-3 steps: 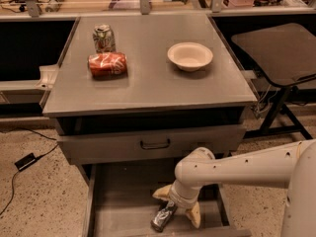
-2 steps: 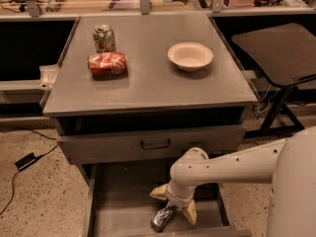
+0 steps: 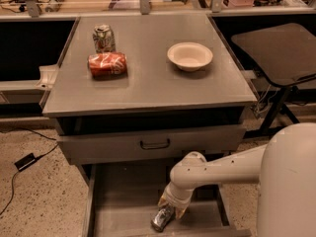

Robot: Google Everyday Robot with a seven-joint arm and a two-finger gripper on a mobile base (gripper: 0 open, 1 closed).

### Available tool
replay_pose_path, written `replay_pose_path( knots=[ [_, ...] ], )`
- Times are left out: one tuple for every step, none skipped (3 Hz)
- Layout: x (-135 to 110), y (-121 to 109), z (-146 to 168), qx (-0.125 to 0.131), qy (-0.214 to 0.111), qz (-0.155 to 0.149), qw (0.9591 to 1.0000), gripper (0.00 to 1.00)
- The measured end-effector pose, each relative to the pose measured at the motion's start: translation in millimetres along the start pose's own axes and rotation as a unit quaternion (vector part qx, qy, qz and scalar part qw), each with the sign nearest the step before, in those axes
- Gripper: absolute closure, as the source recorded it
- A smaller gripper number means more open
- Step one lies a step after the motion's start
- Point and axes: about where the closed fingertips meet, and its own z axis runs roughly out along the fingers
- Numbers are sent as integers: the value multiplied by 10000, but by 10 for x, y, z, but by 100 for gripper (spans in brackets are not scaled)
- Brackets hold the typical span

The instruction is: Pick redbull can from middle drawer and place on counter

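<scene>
The redbull can point(image 3: 160, 220), slim and silver, lies tilted on the floor of the open middle drawer point(image 3: 123, 206), near its front. My gripper point(image 3: 171, 208) reaches down into the drawer. Its yellowish fingers point(image 3: 163, 201) stand close on either side of the can's upper end, and the can still rests on the drawer floor. The counter point(image 3: 148, 83) is the grey cabinet top above.
On the counter stand a greenish-white can point(image 3: 103, 37), a red soda can point(image 3: 107, 64) lying on its side, and a white bowl point(image 3: 190, 56). A shut drawer front with a black handle point(image 3: 154, 144) sits above the open drawer. A black folding table point(image 3: 281, 48) stands at the right.
The fingers have drawn in from a wide spread to close against the can's upper end. The arm has shifted slightly left. The can has not moved.
</scene>
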Motion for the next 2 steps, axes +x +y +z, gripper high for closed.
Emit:
replay_pose_path(
  knots=[
    [-31, -36, 100, 117, -88, 104, 9998, 62],
    [-61, -98, 85, 371, -211, 242, 9988, 81]
  ],
)
